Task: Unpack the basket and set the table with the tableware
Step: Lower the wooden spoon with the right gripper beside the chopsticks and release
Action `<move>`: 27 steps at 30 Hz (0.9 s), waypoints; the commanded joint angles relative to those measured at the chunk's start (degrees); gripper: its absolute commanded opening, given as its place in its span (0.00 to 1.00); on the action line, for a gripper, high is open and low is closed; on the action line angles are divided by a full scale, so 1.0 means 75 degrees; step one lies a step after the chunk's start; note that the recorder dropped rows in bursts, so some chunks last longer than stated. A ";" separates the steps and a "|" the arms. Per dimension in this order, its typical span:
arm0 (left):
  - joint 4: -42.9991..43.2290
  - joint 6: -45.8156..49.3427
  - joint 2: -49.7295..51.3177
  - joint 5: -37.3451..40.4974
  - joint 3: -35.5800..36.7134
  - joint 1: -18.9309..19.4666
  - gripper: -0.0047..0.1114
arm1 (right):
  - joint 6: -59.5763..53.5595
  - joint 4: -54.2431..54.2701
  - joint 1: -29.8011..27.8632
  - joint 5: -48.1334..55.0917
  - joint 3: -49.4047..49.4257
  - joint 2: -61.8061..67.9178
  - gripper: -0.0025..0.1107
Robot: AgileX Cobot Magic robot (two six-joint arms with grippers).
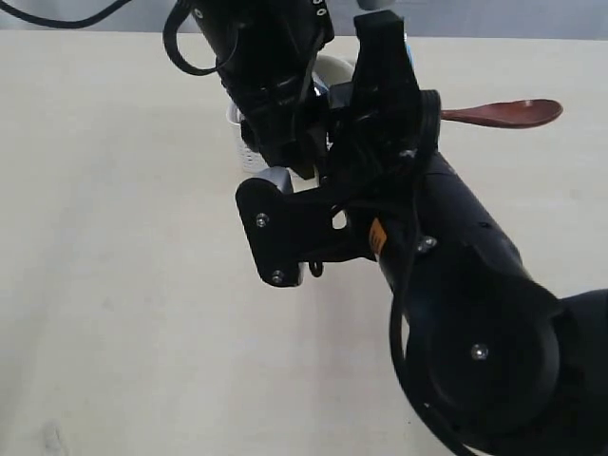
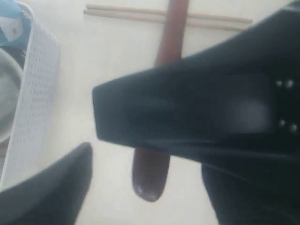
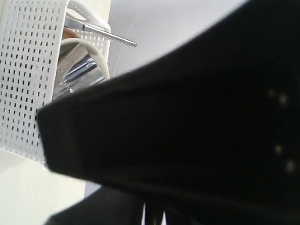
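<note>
Over the middle of the table (image 1: 114, 285) the two black arms cross so closely that little else shows, and we judge the step in hand to be the setting-out of the red-brown spoon (image 1: 503, 114). Its bowl juts sideways from the head of the right gripper (image 1: 418, 109), clear of the white basket (image 1: 242, 142). We cannot tell whether the spoon is clamped, or whether it rests on the tabletop or hangs above it. The left gripper (image 1: 285, 152) is lost in the dark mass by the basket. The left claw's jaws stand apart, but no view shows the right's plainly, so we cannot say whether they stand apart or together.

As we see it, the next move calls for the spoon to end flat near the chopsticks. The arms then need to part without snagging each other before either reaches into the basket.

The exterior view gives only arms, spoon and a sliver of basket. The left wrist view adds the wooden chopsticks (image 2: 164, 16) lying on the table beside the basket, with the spoon crossing above them. It also shows a broad black part covering the spoon's middle and a blue snack bag (image 2: 11, 23) in the basket. The right wrist view shows more of what waits inside: a steel mug (image 3: 77, 77), a pale bowl rim (image 3: 101, 58) and a steel handle (image 3: 112, 38) poking over the perforated wall.
</note>
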 commanded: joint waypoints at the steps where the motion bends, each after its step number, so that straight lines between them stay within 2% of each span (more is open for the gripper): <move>1: 0.0692 -0.0064 -0.0068 0.0013 -0.0006 -0.0045 0.73 | 0.0372 -0.0081 -0.0016 0.0141 -0.0009 -0.0022 0.02; 4: 0.1509 -0.0361 -0.0082 0.0013 -0.0006 -0.0045 0.73 | 0.0475 -0.0011 -0.0016 0.0405 -0.0009 -0.0022 0.02; 8: 0.2271 -0.0406 -0.0215 0.0013 -0.0006 -0.0045 0.73 | 0.0493 0.0781 -0.0016 0.0767 -0.0009 -0.0022 0.02; 12: 0.2431 -0.0406 -0.0494 -0.0320 -0.0006 -0.0031 0.73 | 0.0596 0.1860 -0.0016 0.0824 -0.0009 -0.0053 0.02; 15: 0.2431 -0.0406 -0.0710 -0.0654 -0.0006 -0.0030 0.73 | 0.1177 0.2544 -0.0454 0.0824 -0.0009 -0.0185 0.02; 19: 0.2372 -0.0549 -0.0934 -0.1070 -0.0006 -0.0030 0.73 | 0.2029 0.3527 -0.1999 0.0417 -0.0124 -0.0566 0.02; 22: 0.2372 -0.1049 -0.0961 -0.1464 -0.0006 -0.0030 0.73 | 0.2122 0.5049 -0.3438 -0.0625 -0.0656 -0.0805 0.02; 23: 0.2360 -0.1311 -0.0961 -0.1592 -0.0006 -0.0030 0.73 | 0.1981 0.5902 -0.4038 -0.0980 -0.0856 -0.0868 0.02; 27: 0.2189 -0.1696 -0.0961 -0.1817 0.0009 -0.0030 0.73 | 0.0831 0.8240 -0.5590 -0.1283 -0.1536 -0.0853 0.02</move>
